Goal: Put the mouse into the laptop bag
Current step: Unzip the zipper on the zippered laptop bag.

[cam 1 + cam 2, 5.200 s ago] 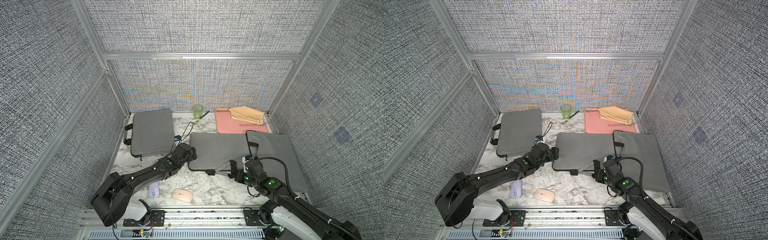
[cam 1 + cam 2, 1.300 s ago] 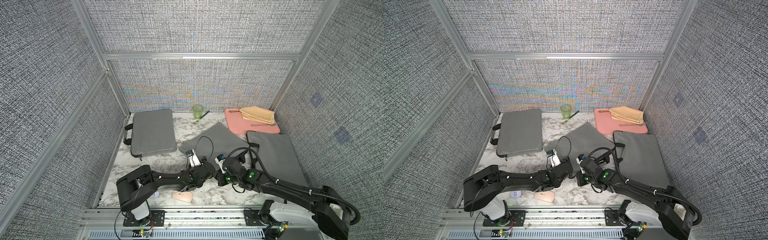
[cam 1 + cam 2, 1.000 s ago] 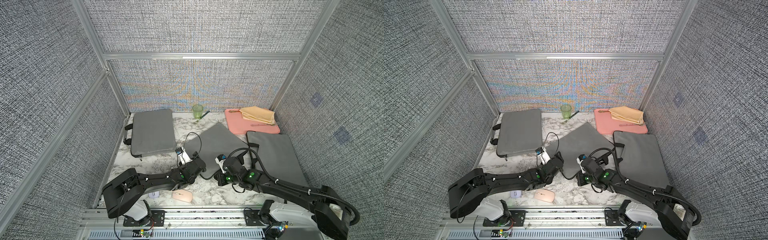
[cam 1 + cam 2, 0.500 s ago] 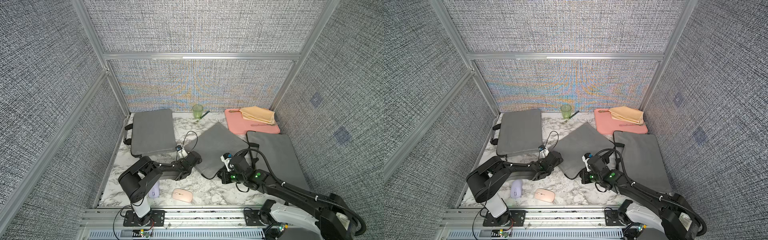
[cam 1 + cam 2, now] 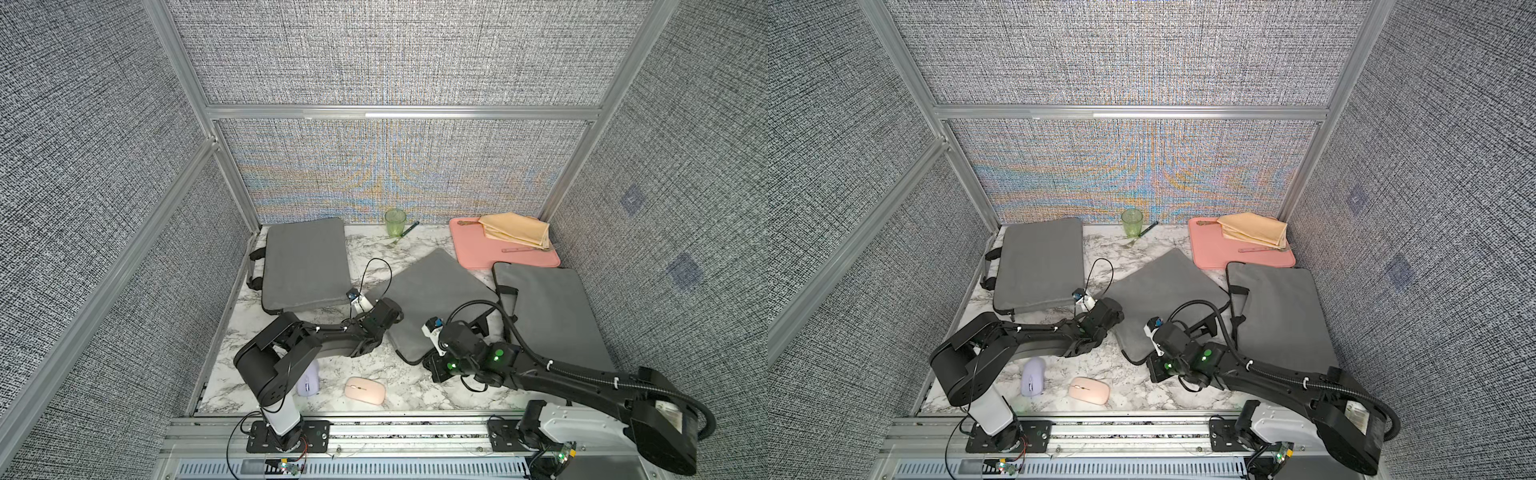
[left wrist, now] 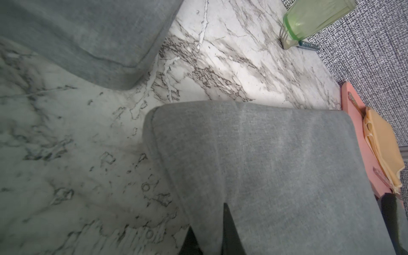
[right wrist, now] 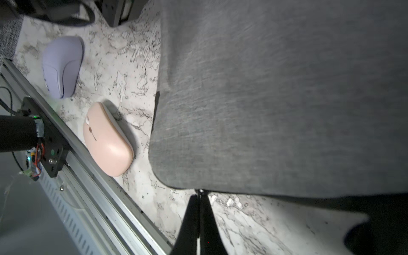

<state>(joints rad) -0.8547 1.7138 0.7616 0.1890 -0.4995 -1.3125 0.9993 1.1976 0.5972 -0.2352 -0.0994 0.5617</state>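
Note:
Two mice lie near the table's front edge, a pink mouse [image 5: 365,390] [image 5: 1089,390] [image 7: 108,141] and a lavender mouse [image 5: 308,380] [image 5: 1032,376] [image 7: 61,66]. Neither is held. The middle grey laptop bag [image 5: 432,299] [image 5: 1167,291] lies turned at an angle. My left gripper [image 5: 392,326] [image 6: 207,216] is shut on its left edge, one finger above the fabric and one below. At the bag's near corner my right gripper [image 5: 424,359] [image 7: 199,195] is shut, with a small dark zip tab pinched at its tips.
Another grey bag [image 5: 305,262] lies at the back left and a third [image 5: 548,307] at the right. A pink mat [image 5: 469,253] carries a folded yellow cloth [image 5: 515,230]. A green cup [image 5: 395,217] stands at the back beside a fork. A metal rail [image 7: 92,167] borders the front.
My left arm has swung from the bag's near side to its left edge and closed there. The right gripper has stayed shut and shifted slightly left with the bag's corner.

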